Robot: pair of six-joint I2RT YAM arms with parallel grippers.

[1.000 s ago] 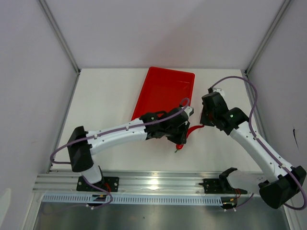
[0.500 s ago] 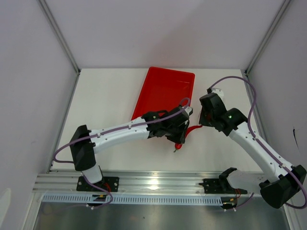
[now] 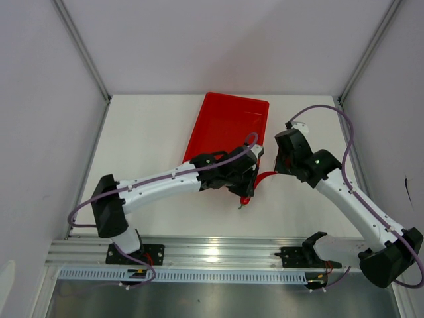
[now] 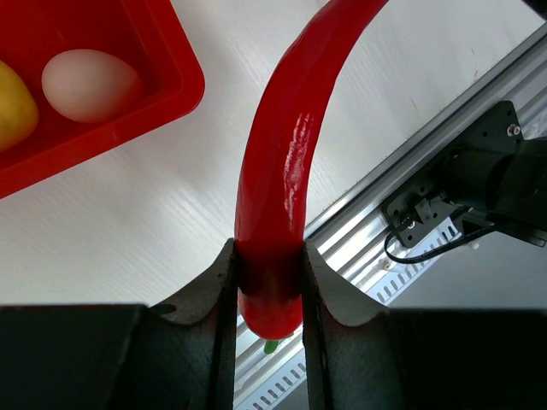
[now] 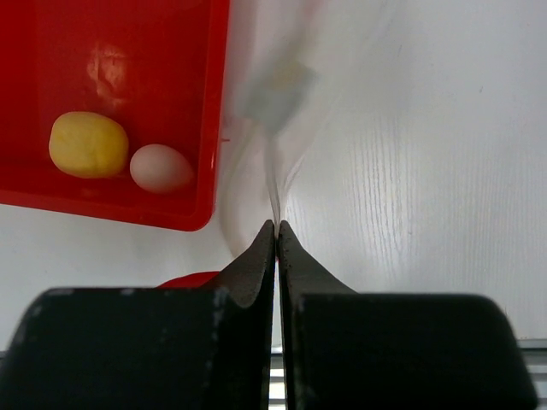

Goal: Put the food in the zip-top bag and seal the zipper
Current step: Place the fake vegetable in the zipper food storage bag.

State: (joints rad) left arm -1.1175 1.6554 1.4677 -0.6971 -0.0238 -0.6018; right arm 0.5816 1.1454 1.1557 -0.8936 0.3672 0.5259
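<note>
My left gripper (image 4: 267, 273) is shut on the stem end of the slim red chili pepper (image 4: 282, 162); the pepper curves up and away over the white table. In the top view the left gripper (image 3: 246, 192) holds the chili (image 3: 265, 176) beside my right gripper (image 3: 281, 165). My right gripper (image 5: 276, 229) is shut on an edge of the transparent zip-top bag (image 5: 273, 102), which hangs blurred in front of it. The yellow fruit (image 5: 88, 144) and the pale egg-sized ball (image 5: 160, 167) lie in the red tray (image 5: 128, 34). The zipper strip cannot be made out.
The red tray (image 3: 225, 126) lies at the table's middle back, its near corner under the left arm. An aluminium rail (image 3: 218, 255) with the arm bases runs along the near edge. Frame posts and white walls stand on both sides.
The left gripper has barely moved with the chili. The right gripper has barely moved.
</note>
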